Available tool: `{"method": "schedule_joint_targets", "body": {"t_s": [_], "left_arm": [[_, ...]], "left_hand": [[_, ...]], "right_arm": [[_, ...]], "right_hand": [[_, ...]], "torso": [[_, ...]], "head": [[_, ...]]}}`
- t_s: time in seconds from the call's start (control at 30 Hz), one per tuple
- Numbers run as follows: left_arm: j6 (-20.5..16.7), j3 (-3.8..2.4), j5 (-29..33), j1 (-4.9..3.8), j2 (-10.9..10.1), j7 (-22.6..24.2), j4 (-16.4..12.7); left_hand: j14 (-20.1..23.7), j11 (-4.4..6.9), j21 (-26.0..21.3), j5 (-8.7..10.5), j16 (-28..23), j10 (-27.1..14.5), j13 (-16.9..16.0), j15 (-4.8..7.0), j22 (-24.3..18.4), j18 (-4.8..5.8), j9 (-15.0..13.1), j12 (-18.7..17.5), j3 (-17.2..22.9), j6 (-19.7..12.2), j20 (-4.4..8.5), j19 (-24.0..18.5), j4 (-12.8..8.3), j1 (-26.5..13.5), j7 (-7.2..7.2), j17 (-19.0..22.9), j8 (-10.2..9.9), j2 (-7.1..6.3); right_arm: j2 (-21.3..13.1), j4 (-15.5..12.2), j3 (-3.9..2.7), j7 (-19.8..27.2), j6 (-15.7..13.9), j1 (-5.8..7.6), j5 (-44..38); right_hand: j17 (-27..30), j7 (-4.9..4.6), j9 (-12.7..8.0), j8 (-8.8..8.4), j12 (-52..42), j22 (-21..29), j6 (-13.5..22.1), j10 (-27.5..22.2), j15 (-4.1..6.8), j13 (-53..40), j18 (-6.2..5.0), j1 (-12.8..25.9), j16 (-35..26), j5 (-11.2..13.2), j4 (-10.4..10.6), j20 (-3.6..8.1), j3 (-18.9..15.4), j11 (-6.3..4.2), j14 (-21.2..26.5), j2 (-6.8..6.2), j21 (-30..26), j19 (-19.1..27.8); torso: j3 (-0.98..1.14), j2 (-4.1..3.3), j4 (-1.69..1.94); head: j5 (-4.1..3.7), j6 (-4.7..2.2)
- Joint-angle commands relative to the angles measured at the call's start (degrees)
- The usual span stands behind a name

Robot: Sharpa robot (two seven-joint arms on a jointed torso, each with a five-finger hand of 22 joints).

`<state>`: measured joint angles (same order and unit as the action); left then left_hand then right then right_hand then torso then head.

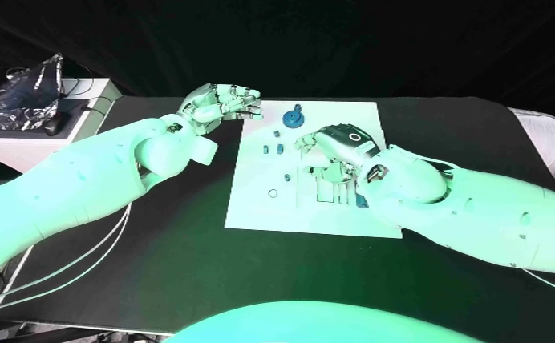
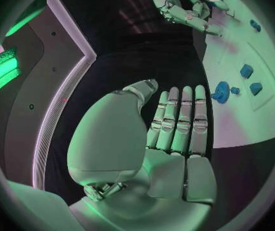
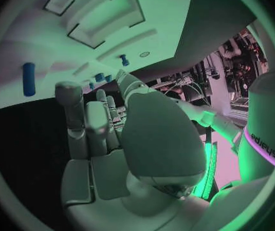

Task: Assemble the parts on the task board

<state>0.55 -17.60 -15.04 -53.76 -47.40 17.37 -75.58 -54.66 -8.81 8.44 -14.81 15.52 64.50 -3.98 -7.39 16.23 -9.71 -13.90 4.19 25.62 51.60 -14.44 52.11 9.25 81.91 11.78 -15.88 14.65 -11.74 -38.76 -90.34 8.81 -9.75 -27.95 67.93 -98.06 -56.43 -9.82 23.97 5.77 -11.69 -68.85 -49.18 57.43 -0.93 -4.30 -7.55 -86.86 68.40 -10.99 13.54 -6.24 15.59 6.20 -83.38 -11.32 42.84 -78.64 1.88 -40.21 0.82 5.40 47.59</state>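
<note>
White task board, left hand beside its edge.

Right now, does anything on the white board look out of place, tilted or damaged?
Nothing stands out. The white board lies flat on the black table, and the small blue parts, such as the round one at its far edge, sit on it. The right hand hovers over the board; the left hand is beside it, holding nothing.
</note>
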Motion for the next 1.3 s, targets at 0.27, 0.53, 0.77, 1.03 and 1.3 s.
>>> {"method": "schedule_joint_targets", "body": {"t_s": [0.27,0.53,0.77,1.03,1.3], "left_arm": [[1.50,-0.04,0.38,0.03,0.02,0.31,0.30],[1.66,-0.03,0.40,0.25,0.04,0.42,0.45],[1.64,-0.03,0.40,0.31,-0.04,0.43,0.46],[1.62,-0.03,0.41,0.33,-0.10,0.47,0.47],[1.62,-0.03,0.41,0.34,-0.02,0.47,0.54]], "left_hand": [[-0.33,-0.28,-0.41,0.25,-0.29,0.02,-0.06,0.01,-0.13,-0.73,0.05,-0.33,0.48,0.13,0.17,0.46,0.07,0.43,0.30,-0.13,-0.08,0.05],[-0.36,-0.26,-0.45,0.25,-0.33,0.05,-0.07,0.02,-0.18,-0.73,0.05,-0.31,0.52,0.16,0.17,0.51,0.05,0.47,0.27,-0.15,-0.07,0.10],[-0.36,-0.26,-0.45,0.25,-0.33,0.05,-0.07,0.02,-0.18,-0.73,0.05,-0.31,0.52,0.16,0.17,0.51,0.05,0.47,0.27,-0.15,-0.07,0.10],[-0.36,-0.26,-0.45,0.25,-0.33,0.05,-0.07,0.02,-0.18,-0.73,0.05,-0.31,0.52,0.16,0.17,0.51,0.05,0.47,0.27,-0.15,-0.07,0.10],[-0.43,-0.25,-0.53,0.26,-0.42,0.09,-0.08,0.03,-0.27,-0.74,0.06,-0.30,0.56,0.20,0.18,0.60,0.03,0.51,0.27,-0.19,-0.05,0.13]], "right_arm": [[-4.94,1.88,-0.89,0.97,6.58,5.22,9.64],[-4.99,4.94,-1.00,1.22,11.88,6.27,3.76],[-3.68,6.76,-0.88,0.91,15.35,6.28,0.94],[-2.32,8.13,-0.63,1.12,17.79,5.91,0.58],[-1.26,8.83,-0.45,1.63,18.91,5.19,1.08]], "right_hand": [[-2.46,-0.32,-0.86,1.20,-0.16,-3.28,-3.53,7.31,0.17,0.17,0.80,0.71,2.57,-0.36,1.97,0.26,5.68,-0.43,-0.88,-3.01,5.91,-1.90],[-3.43,-0.18,-1.32,0.96,1.85,-4.02,-3.42,5.73,-0.14,0.45,0.98,2.01,3.55,-0.13,2.39,0.21,5.26,-0.16,-1.12,-4.53,6.94,-2.08],[-3.89,-0.61,-1.84,0.30,2.97,-4.43,-2.46,4.41,-0.56,0.42,1.09,2.59,4.13,0.37,2.43,0.08,3.69,0.27,-1.24,-4.47,7.40,-2.15],[-4.05,-0.61,-1.97,0.35,3.17,-4.73,-2.78,4.41,-0.67,0.32,1.14,2.53,4.37,0.36,2.39,-0.02,2.84,0.30,-1.25,-4.00,7.84,-2.24],[-4.18,-0.19,-2.00,0.76,3.24,-5.10,-3.88,5.14,-0.41,0.21,1.16,2.26,4.60,-0.01,2.37,0.07,2.61,-0.08,-1.26,-3.36,8.40,-2.38]], "torso": [[-0.29,0.35,-0.47],[-0.26,0.31,-0.40],[-0.26,0.25,-0.32],[-0.31,0.26,-0.43],[-0.28,0.28,-0.47]], "head": [[-2.46,-2.19],[-2.91,-2.70],[-2.92,-2.56],[-2.79,-2.25],[-2.65,-1.93]]}}
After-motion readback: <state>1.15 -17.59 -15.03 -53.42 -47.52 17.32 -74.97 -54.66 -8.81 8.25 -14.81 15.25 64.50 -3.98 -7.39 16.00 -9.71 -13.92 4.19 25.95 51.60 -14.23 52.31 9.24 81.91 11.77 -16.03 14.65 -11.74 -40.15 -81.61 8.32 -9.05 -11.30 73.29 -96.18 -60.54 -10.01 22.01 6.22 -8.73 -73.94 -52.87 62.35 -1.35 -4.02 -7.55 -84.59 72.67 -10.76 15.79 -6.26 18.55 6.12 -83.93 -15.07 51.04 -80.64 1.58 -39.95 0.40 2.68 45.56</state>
